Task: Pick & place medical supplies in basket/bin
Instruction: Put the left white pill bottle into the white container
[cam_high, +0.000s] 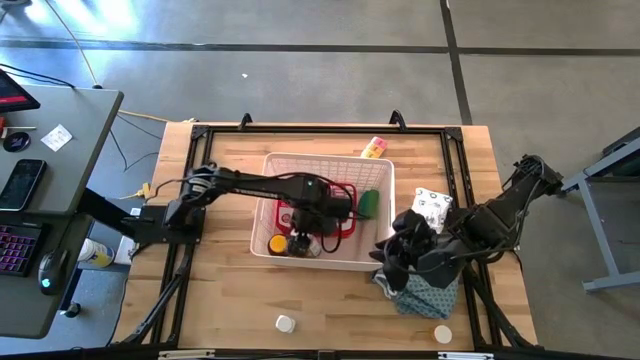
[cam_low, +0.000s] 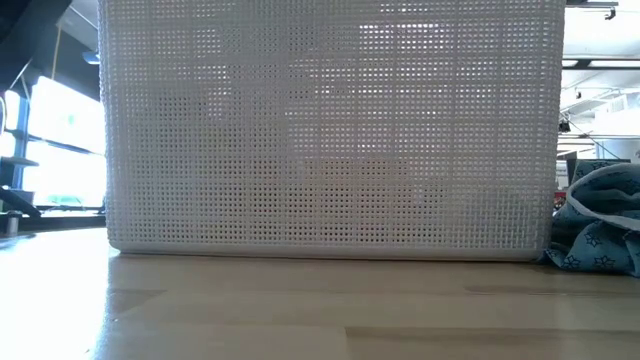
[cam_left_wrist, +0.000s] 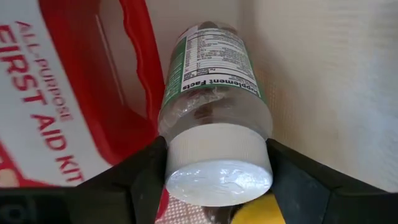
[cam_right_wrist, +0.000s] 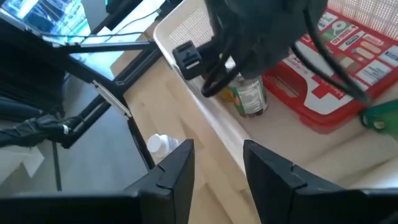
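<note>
The white mesh basket (cam_high: 385, 215) stands mid-table; its wall (cam_low: 330, 130) fills the low view. Inside lie the red first-aid case (cam_left_wrist: 56, 106), a green roll (cam_high: 370, 203) and a yellow-topped item (cam_high: 277, 243). My left gripper (cam_left_wrist: 217, 168) reaches down into the basket and is shut on a clear white-capped bottle (cam_right_wrist: 250, 96) beside the case. My right gripper (cam_right_wrist: 217, 162) hovers partly open and holds nothing, above the table off the basket's near right corner, over a blue star-print cloth (cam_high: 425, 295). A pink-yellow pill organiser (cam_high: 373, 148) leans at the basket's far rim. My left gripper pinches the bottle's white cap (cam_left_wrist: 217, 152) between its two fingers, one on each side of the cap. It comes from above, pointing down into the basket. The bottle hangs below the fingers, roughly upright, next to the red case; whether its base touches the basket floor cannot be told.
Two small white-capped bottles (cam_high: 286, 323) (cam_high: 442, 334) stand on the table's near part. A white dotted packet (cam_high: 432, 205) lies right of the basket. The blue cloth (cam_low: 600, 230) shows at the basket's right in the low view. A desk with keyboard and phone stands left of the table.
</note>
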